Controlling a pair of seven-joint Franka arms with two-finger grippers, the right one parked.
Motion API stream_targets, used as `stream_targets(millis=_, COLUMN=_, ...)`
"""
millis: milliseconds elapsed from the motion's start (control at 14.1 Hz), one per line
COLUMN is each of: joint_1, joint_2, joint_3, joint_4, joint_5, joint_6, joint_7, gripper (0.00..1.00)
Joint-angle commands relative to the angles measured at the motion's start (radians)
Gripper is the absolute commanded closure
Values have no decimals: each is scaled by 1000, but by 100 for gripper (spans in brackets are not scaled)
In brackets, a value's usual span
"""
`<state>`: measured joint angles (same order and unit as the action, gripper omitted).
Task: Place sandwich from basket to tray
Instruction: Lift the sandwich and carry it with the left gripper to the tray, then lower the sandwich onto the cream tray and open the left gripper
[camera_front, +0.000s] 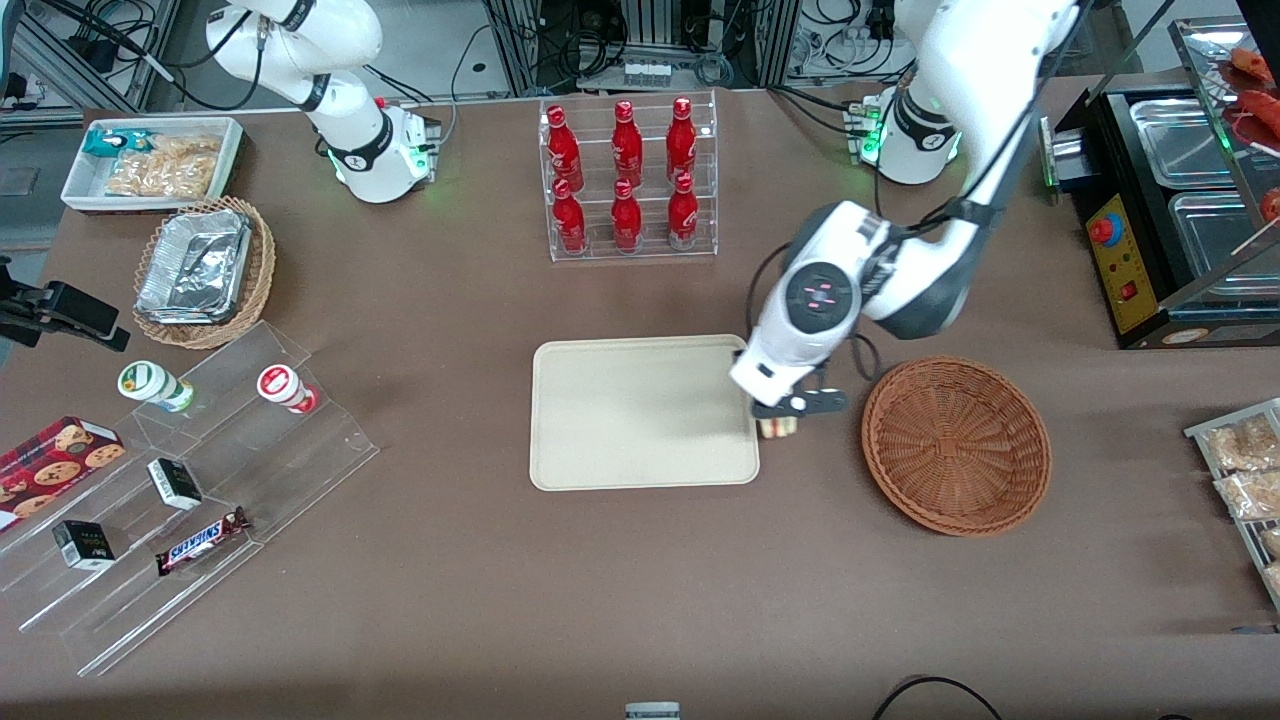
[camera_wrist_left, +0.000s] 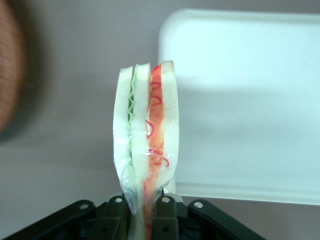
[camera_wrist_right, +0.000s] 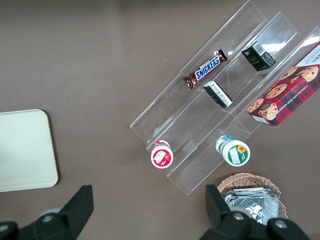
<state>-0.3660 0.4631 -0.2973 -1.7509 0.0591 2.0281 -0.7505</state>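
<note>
My left gripper (camera_front: 782, 416) hangs above the table between the cream-beige tray (camera_front: 640, 412) and the reddish-brown wicker basket (camera_front: 956, 444), at the tray's edge nearest the basket. It is shut on the sandwich (camera_front: 778, 428), whose pale end shows just below the fingers. In the left wrist view the gripper (camera_wrist_left: 145, 210) pinches the wrapped wedge sandwich (camera_wrist_left: 147, 135), pale bread with a red filling stripe and a green one. The tray (camera_wrist_left: 245, 100) lies beside the sandwich there, and the basket (camera_wrist_left: 9, 75) is a blurred brown edge. The basket holds nothing.
A clear rack of red bottles (camera_front: 628, 180) stands farther from the front camera than the tray. A tan basket with foil containers (camera_front: 203, 270), a white snack bin (camera_front: 152, 162) and a clear stepped stand (camera_front: 190, 480) lie toward the parked arm's end. A black appliance (camera_front: 1170, 210) and bagged snacks (camera_front: 1245, 470) are at the working arm's end.
</note>
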Motion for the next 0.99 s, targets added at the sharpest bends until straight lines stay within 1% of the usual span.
stream_targets(millis=0, joint_1=-106, joint_2=135, joint_3=14, joint_4=157, joint_5=10, joint_6=-20, joint_7=-102, gripper=89)
stream_targets(millis=71, joint_1=-146, joint_2=164, joint_3=15, joint_4=184, joint_5=11, joint_6=-20, joint_7=-140, gripper=85)
stream_targets(millis=141, joint_1=-177, joint_2=189, joint_3=17, joint_4=211, joint_5=11, joint_6=-20, joint_7=-177, gripper=84)
stream_targets(millis=354, joint_1=-217, joint_2=223, joint_3=18, joint_4=241, joint_5=10, joint_6=-19, joint_7=-213, gripper=84)
stream_targets(millis=424, joint_1=-217, joint_2=233, joint_3=18, joint_4=249, joint_5=8, joint_6=-17, joint_7=-213, gripper=84)
stream_targets(millis=636, joint_1=-217, joint_2=302, joint_3=20, joint_4=344, joint_5=8, joint_6=-17, joint_7=-213, gripper=84)
stream_targets(millis=778, joint_1=-215, joint_2=330, joint_3=21, joint_4=372, joint_5=8, joint_6=-17, joint_7=-213, gripper=84)
stream_targets(millis=919, joint_1=-215, joint_2=339, joint_3=23, joint_4=380, joint_5=10, joint_6=-17, joint_7=-213, gripper=75)
